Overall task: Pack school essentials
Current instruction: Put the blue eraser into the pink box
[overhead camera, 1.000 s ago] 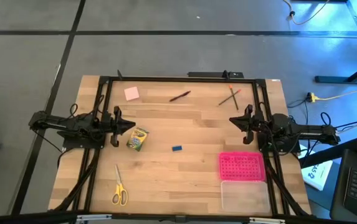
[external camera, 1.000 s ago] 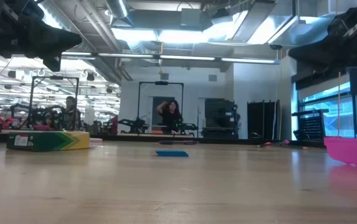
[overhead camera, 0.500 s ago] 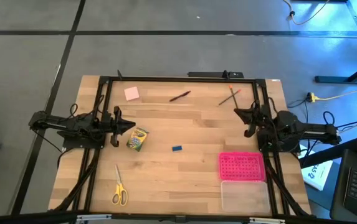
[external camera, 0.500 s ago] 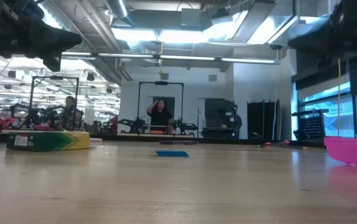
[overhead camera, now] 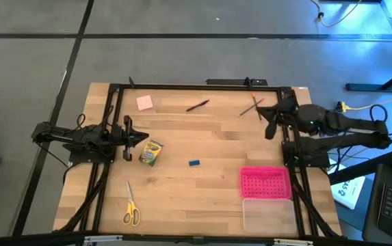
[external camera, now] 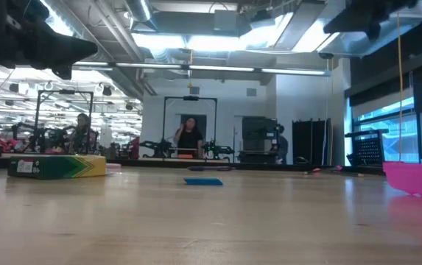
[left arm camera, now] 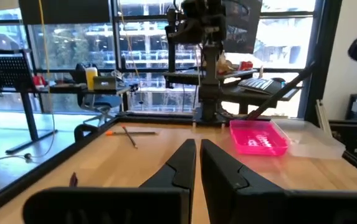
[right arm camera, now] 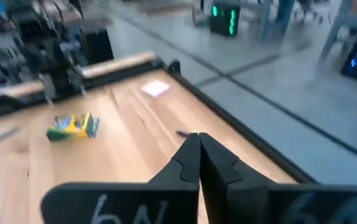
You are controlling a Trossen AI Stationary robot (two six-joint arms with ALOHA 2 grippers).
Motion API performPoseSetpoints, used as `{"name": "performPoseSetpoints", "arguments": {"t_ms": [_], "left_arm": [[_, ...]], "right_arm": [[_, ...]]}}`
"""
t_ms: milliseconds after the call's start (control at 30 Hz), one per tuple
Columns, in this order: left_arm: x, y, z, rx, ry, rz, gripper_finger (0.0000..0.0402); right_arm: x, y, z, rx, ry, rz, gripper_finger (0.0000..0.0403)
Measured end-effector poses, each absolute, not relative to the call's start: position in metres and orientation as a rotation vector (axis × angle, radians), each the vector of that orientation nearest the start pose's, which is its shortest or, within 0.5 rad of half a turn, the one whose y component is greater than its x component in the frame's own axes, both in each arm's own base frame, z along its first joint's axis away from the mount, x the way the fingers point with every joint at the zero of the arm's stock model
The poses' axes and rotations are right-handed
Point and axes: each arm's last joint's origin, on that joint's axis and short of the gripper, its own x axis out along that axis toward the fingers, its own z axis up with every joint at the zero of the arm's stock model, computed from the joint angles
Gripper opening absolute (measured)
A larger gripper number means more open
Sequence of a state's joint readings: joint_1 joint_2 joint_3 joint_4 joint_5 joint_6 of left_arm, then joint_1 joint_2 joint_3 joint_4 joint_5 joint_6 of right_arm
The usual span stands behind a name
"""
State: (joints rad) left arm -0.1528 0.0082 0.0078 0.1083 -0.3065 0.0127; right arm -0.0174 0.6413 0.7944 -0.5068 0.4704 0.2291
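Observation:
My left gripper (overhead camera: 145, 139) rests shut and level at the table's left side, just beyond the far end of the green-yellow crayon box (overhead camera: 151, 152). My right gripper (overhead camera: 263, 113) hangs shut high above the right side, slanting down, close to the red and green pencils (overhead camera: 252, 106). Flat on the wood lie the blue eraser (overhead camera: 194, 163), the pink sticky-note pad (overhead camera: 144, 102), the dark red pen (overhead camera: 197, 106) and the yellow-handled scissors (overhead camera: 131, 208). The right wrist view shows the crayon box (right arm camera: 72, 126), pad (right arm camera: 155, 89) and pen (right arm camera: 183, 132) ahead of the shut fingers.
A pink perforated lid (overhead camera: 266, 183) and a clear case (overhead camera: 269, 215) sit at the near right. A black frame (overhead camera: 196, 87) runs around the tabletop. The middle of the table is bare wood. People stand in the room behind.
My right gripper has risen well above the table and drifted toward the far edge, tipping its fingers downward; in the low view it has climbed to the picture's top. My left arm and all the objects have stayed put.

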Motion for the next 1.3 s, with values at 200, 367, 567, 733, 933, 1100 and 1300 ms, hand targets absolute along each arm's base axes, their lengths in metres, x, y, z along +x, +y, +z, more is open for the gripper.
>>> {"name": "performPoseSetpoints", "arguments": {"t_ms": [200,367,567,733,933,1100,1300], "left_arm": [[0.093,-0.003,0.191,-0.057,-0.170,0.222,0.0018],[0.082,-0.002,0.226,-0.049,-0.176,0.236,0.0018],[0.078,0.000,0.266,-0.084,0.114,0.271,0.0018],[0.093,-0.002,0.298,-0.107,0.330,0.299,0.0018],[0.109,-0.005,0.319,-0.167,0.560,0.361,0.0018],[0.115,-0.006,0.329,-0.187,0.609,0.361,0.0018],[0.115,-0.007,0.335,-0.193,0.600,0.351,0.0018]], "right_arm": [[0.156,-0.015,0.361,0.155,0.456,-0.496,0.0001],[0.169,-0.015,0.396,0.114,0.577,-0.496,0.0001],[0.189,-0.013,0.427,0.118,0.717,-0.425,0.0000],[0.216,-0.010,0.428,0.145,0.911,-0.327,0.0000],[0.259,-0.008,0.413,0.153,1.051,-0.243,0.0013],[0.288,-0.007,0.399,0.095,1.115,-0.165,0.0060],[0.309,-0.008,0.382,0.002,1.174,-0.108,0.0136]]}}
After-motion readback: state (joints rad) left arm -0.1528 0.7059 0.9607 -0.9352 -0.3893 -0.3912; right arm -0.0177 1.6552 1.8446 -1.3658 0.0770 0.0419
